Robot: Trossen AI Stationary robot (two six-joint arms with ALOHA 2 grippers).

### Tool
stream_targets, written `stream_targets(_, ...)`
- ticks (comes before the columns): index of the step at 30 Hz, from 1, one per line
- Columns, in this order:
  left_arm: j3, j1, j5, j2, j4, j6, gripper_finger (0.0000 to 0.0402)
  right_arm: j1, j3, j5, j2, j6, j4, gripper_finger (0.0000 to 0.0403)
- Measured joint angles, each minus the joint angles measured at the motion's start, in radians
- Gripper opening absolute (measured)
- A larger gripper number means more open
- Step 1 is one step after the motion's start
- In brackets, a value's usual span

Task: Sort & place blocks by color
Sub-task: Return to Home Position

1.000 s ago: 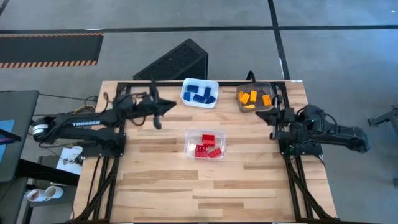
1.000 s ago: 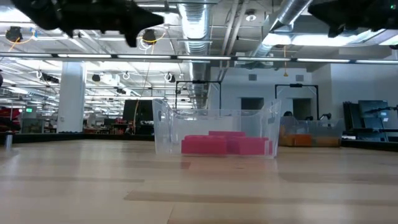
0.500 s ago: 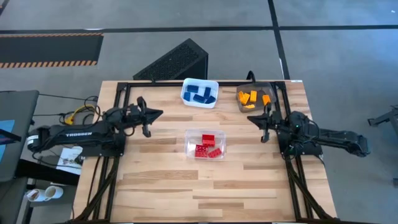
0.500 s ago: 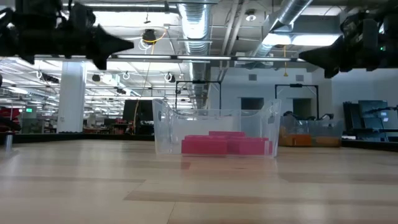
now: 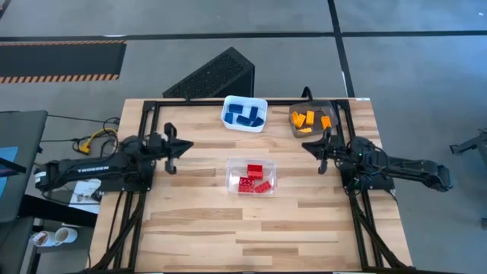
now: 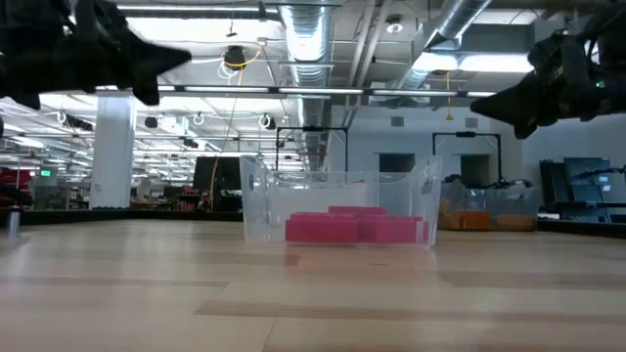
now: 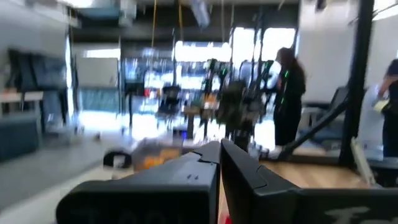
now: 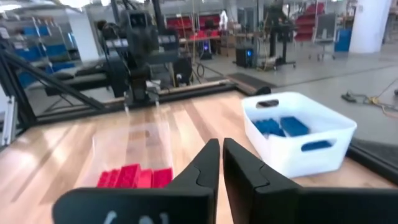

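Red blocks (image 5: 253,180) lie in a clear bin (image 5: 268,169) at the table's middle, also seen in the low view (image 6: 357,227) and the right wrist view (image 8: 134,177). Blue blocks (image 5: 245,114) sit in a white bin (image 5: 261,122) (image 8: 323,149) by the far edge. Orange blocks (image 5: 306,120) fill a grey bin (image 5: 294,131) at the far right. My left gripper (image 5: 189,144) (image 7: 219,149) is shut and empty, raised over the table's left side. My right gripper (image 5: 306,146) (image 8: 221,148) is shut and empty, raised over the right side, pointing left.
Bare wood spreads across the near half of the table (image 5: 259,228). A black metal frame (image 5: 152,106) runs along the far edge and both sides. A black slotted box (image 5: 213,74) lies on the floor beyond the table. People stand in the room behind, in the left wrist view (image 7: 289,93).
My left gripper has drawn back from near the white bin toward the table's left edge and come lower. My right gripper has come lower near the grey bin and tipped level, pointing left. The blocks and bins have stayed put.
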Motion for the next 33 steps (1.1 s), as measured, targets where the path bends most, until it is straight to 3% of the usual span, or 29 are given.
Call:
stream_targets(5,-0.001,0.000,0.087,-0.205,-0.090,-0.010,0.0000,0.000,0.000,-0.001,0.000,0.001,-0.041,0.0049)
stream_targets(10,-0.002,0.000,0.118,-0.447,-0.362,-0.034,0.0000,0.000,-0.001,-0.001,0.000,0.000,-0.077,0.0049)
stream_targets(20,-0.002,0.000,0.178,-0.448,-0.476,-0.026,0.0000,0.000,-0.001,-0.003,0.011,0.000,-0.134,0.0049)
stream_targets(26,-0.003,0.000,0.108,-0.444,-0.597,0.026,0.0000,0.000,-0.002,-0.001,0.014,-0.001,-0.153,0.0049)
stream_targets(33,-0.003,0.000,0.107,-0.446,-0.587,0.026,0.0000,0.000,-0.002,-0.001,0.014,-0.001,-0.153,0.0049)
